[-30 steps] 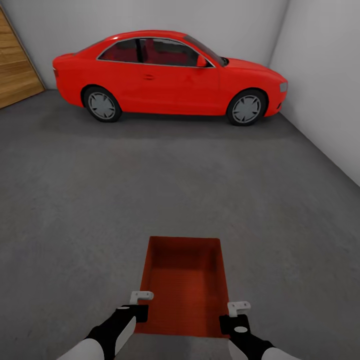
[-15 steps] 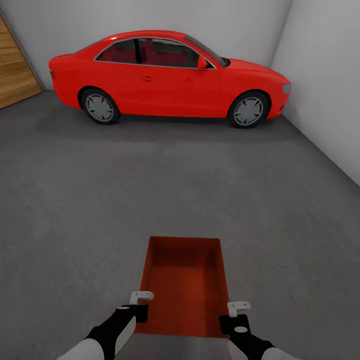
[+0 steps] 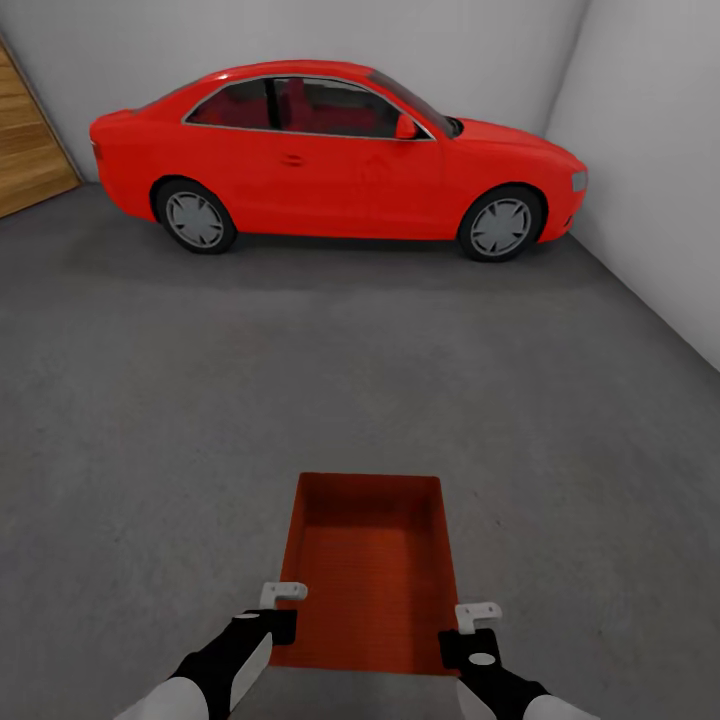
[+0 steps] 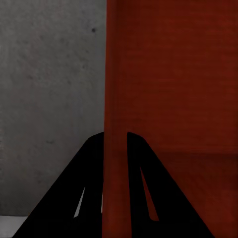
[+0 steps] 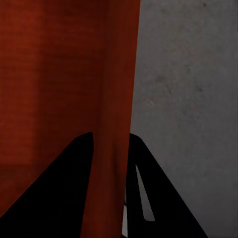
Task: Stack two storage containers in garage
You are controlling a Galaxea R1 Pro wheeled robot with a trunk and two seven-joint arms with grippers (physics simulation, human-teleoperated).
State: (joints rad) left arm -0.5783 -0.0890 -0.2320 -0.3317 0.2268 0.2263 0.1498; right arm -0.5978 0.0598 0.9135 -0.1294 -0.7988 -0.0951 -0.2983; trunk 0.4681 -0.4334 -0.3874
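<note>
One orange-red storage container (image 3: 370, 570) is held low in front of me over the dark grey garage floor (image 3: 300, 380), its open top facing up and nothing inside. My left gripper (image 3: 283, 625) is shut on its left wall near the near corner. In the left wrist view the dark fingers (image 4: 91, 163) pinch that thin ribbed wall (image 4: 116, 74). My right gripper (image 3: 455, 645) is shut on the right wall, and the right wrist view shows its fingers (image 5: 74, 168) clamping the wall (image 5: 116, 74).
A red car (image 3: 330, 150) is parked across the far end of the garage. A wooden panel door (image 3: 30, 140) stands at the far left and a plain white-grey wall (image 3: 650, 150) runs along the right. Grey concrete stretches between me and the car.
The whole view has shifted a little, with the car sliding slightly left and looming larger, so the camera has moved. The container and both grippers hold the same pose.
</note>
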